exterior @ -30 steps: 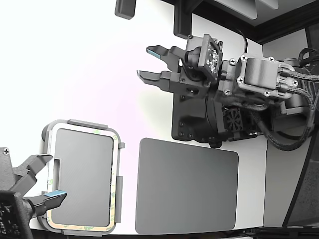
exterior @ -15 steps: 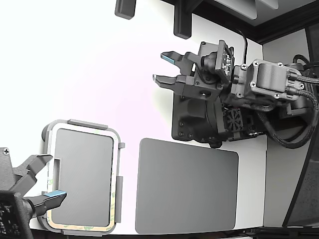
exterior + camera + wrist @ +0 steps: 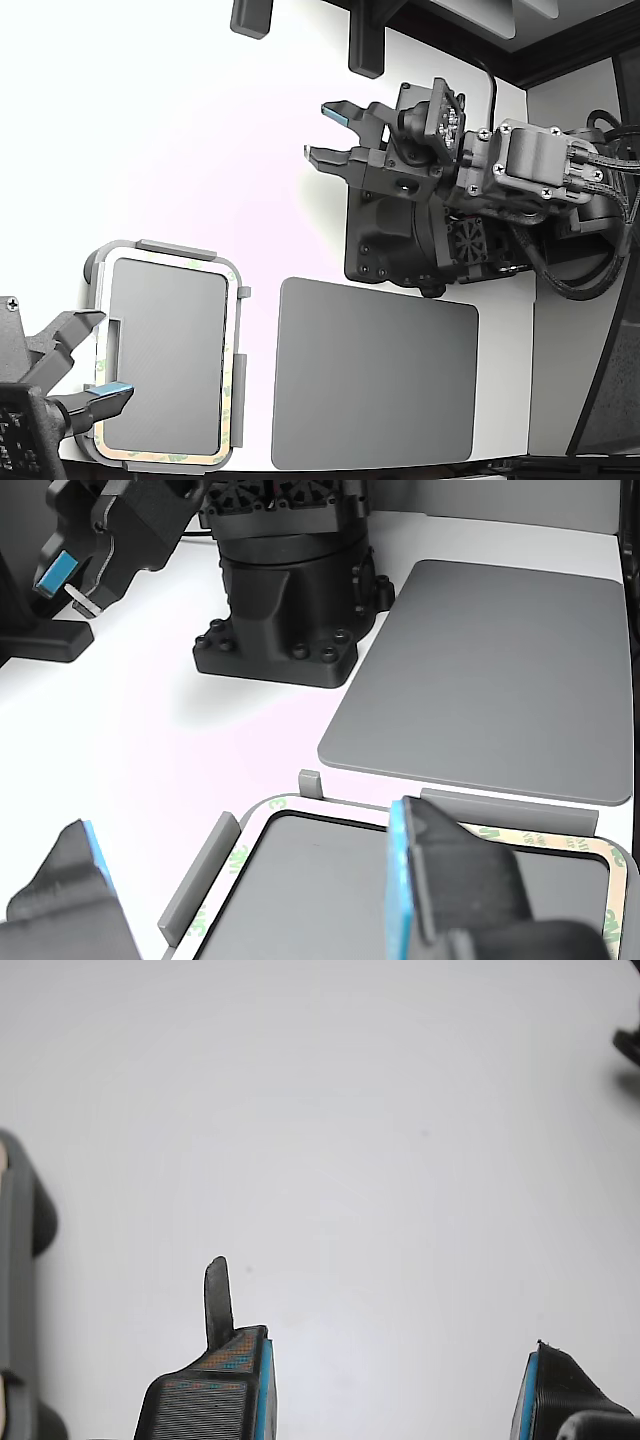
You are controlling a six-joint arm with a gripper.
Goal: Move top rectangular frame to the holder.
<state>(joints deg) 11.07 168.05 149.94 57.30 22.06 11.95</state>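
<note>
Hand (image 3: 322, 131) spread, nothing held, hovering over bare white counter (image 3: 180, 140); since earlier it pulled back toward the exterior view's right. Top rectangular frame (image 3: 232, 360) unmoved, seated in the holder (image 3: 175, 250), beside dark mat (image 3: 375, 375).

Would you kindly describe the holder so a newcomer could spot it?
On the white table, look to the exterior view's lower left. The holder is the light grey tray with raised tabs, edged by a tan frame, unlike the plain dark mat beside it.
</note>
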